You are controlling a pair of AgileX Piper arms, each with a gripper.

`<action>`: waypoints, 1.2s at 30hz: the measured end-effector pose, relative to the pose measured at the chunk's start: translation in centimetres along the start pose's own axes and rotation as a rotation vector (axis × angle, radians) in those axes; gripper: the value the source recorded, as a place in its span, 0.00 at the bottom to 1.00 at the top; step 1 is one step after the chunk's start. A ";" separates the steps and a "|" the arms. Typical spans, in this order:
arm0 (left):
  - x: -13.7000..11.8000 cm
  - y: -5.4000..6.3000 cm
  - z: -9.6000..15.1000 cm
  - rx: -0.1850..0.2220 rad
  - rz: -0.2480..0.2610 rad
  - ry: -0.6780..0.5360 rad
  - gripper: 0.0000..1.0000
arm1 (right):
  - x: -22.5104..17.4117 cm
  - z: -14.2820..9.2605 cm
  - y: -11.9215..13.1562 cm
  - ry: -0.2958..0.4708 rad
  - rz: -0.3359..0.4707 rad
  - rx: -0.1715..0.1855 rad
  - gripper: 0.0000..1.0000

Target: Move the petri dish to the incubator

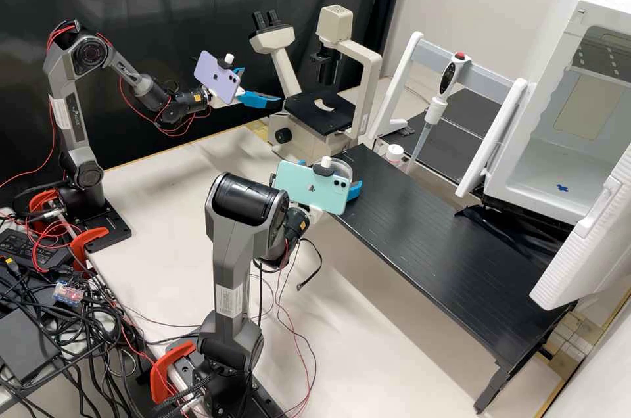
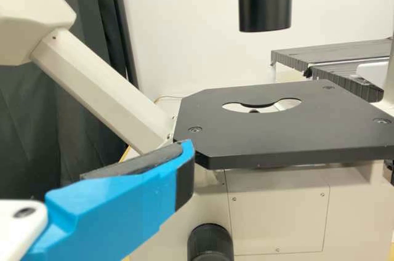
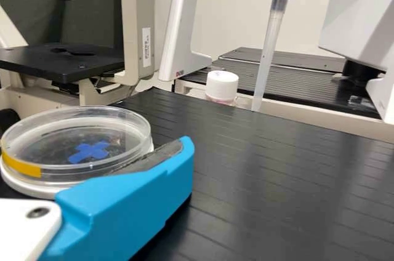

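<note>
My left gripper (image 1: pixel 259 87) stands open beside the microscope stage (image 1: pixel 320 110). In the left wrist view, a blue finger of the left gripper (image 2: pixel 126 196) is before the stage, with nothing against its pad. At the near corner of the black platform, my right gripper (image 1: pixel 332 173) holds the petri dish (image 1: pixel 342 169), partly hidden behind a phone. The right gripper (image 3: pixel 129 193) has a finger against the clear-lidded petri dish (image 3: pixel 77 144), which shows a blue cross, a yellow strip and a white base. The white incubator (image 1: pixel 545 162) has its door swung open and a blue mark on its floor.
A long black platform (image 1: pixel 434 240) runs toward the incubator. A pipette (image 1: pixel 435 109) hangs on a white stand (image 1: pixel 400 79), above a white-capped bottle (image 1: pixel 394 153). The incubator's open door (image 1: pixel 585 240) juts over the platform's far end.
</note>
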 end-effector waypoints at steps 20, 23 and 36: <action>0.0 0.0 0.0 0.000 0.000 0.000 1.00 | 0.0 0.0 0.0 0.000 0.000 -0.002 0.00; 0.0 0.0 0.0 0.000 0.000 0.000 1.00 | 0.0 0.0 0.0 0.000 0.000 -0.002 0.00; 0.0 0.0 0.0 0.000 0.000 0.000 1.00 | 0.1 0.5 0.6 -0.004 0.009 -0.017 0.00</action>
